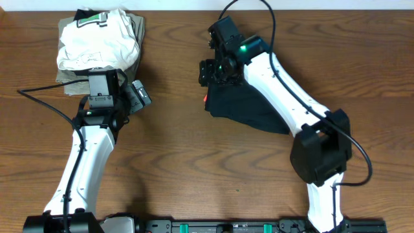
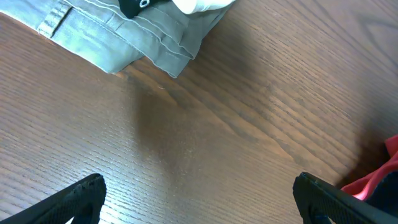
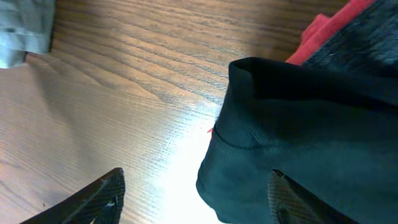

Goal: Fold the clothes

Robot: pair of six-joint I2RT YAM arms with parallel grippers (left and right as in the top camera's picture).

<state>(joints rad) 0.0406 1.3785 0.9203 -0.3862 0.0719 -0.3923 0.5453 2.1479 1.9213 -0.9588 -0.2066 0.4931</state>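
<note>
Pants [image 1: 249, 107], black and bunched, lie right of centre, running diagonally under the right arm. The right gripper [image 1: 213, 70] straddles their upper-left edge, jaws apart. The left gripper [image 1: 138, 97], spread wide, hangs well apart.

Far left, folded stack [image 1: 97, 45] just beyond the left tool [image 2: 202, 202]; centre-right, pants [image 1: 249, 111] beneath the right tool [image 1: 215, 76].

My right arm hides much of the pants [image 1: 249, 110]; whether my right fingers [image 3: 99, 196] touch them, I can't quite tell.
</note>
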